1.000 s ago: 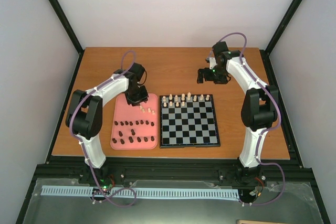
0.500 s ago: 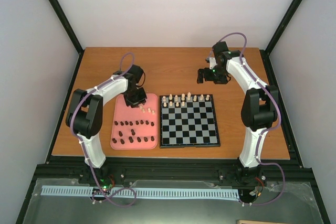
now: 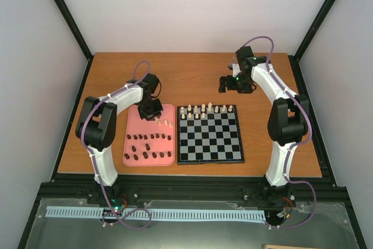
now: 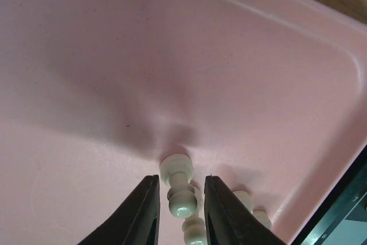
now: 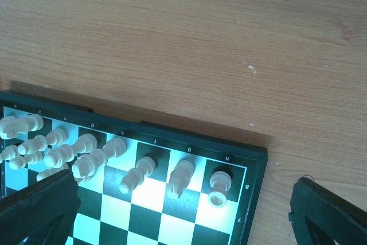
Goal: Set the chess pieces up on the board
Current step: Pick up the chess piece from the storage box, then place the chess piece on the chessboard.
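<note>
On the desk (image 3: pixel 192 74) the board (image 3: pixel 210 141) lies just beside the pink tray (image 3: pixel 133 122). The cream pieces (image 3: pixel 204 109) already set are ranked along its far rows, while the dark pieces (image 3: pixel 148 147) are left in the tray's near half. The right jaws are spread wide above bare desk beyond the board's far right corner, with nothing held. The left jaws are lowered into the tray's far right corner and narrowed around a standing cream pawn (image 4: pixel 179 190) — whether it is already pinched cannot be told. Being round and upright in the gap, the pawn could be squeezed out or tipped aside. The neighbouring cream pieces (image 4: pixel 248 202), just beside one finger, could be knocked or dragged along. Against the frame a second earlier, the left arm's elbow is found shifted slightly toward the tray and its wrist set a little nearer — the right arm and the board's ranks are unchanged.
</note>
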You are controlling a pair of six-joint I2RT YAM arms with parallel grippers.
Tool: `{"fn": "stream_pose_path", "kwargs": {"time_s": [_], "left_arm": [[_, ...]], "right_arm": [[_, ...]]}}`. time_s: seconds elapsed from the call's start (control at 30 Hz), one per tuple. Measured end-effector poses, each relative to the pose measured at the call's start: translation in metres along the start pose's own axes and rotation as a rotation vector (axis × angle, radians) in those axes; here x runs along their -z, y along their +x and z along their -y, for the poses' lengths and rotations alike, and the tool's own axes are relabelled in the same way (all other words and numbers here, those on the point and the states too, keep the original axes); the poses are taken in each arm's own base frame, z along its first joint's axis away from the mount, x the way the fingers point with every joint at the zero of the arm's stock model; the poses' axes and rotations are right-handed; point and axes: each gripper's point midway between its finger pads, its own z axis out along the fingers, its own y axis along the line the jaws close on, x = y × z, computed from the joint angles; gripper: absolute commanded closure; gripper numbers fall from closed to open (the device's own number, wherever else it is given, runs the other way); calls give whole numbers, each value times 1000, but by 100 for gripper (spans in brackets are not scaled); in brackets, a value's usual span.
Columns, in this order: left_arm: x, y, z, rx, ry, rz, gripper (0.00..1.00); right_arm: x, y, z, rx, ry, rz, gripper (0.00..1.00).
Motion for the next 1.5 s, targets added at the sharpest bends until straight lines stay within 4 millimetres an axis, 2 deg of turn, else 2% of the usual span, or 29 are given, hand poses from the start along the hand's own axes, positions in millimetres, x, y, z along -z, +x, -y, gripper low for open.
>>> {"fn": "stream_pose_path", "kwargs": {"time_s": [0.07, 0.37, 0.6, 0.7, 0.77, 0.87, 0.93, 1.03, 1.13, 1.17, 1.23, 1.3, 1.4, 1.5], "left_arm": [[0, 0, 0, 0, 1, 0, 77], [0, -1, 1, -7, 8, 1, 99], [6, -1, 2, -9, 6, 1, 99], [23, -8, 9, -27, 13, 28, 99], [44, -18, 21, -52, 33, 64, 99], [81, -31, 50, -110, 83, 135, 99], [106, -30, 76, -167, 123, 180, 99], [130, -6, 118, -282, 177, 200, 98], [136, 37, 167, -429, 221, 176, 98], [136, 40, 170, -440, 225, 173, 98], [126, 66, 192, -523, 222, 135, 98], [113, 83, 207, -582, 212, 104, 98], [91, 99, 219, -640, 182, 66, 98], [72, 108, 220, -668, 145, 30, 98]], "right_arm": [[0, 0, 0, 0, 0, 0, 0], [0, 0, 0, 1, 0, 1, 0], [0, 0, 0, 1, 0, 1, 0], [0, -1, 0, 1, 0, 2, 0], [0, -1, 0, 1, 0, 2, 0], [0, -1, 0, 1, 0, 2, 0], [0, -1, 0, 1, 0, 2, 0], [0, -1, 0, 0, 1, 2, 0], [0, -1, 0, -1, 3, 3, 0], [0, -1, 0, -1, 3, 3, 0], [0, -1, 1, -1, 3, 3, 0], [0, -1, 1, 0, 4, 3, 0], [0, -1, 1, 0, 4, 3, 0], [0, -1, 1, 0, 4, 3, 0]]}}
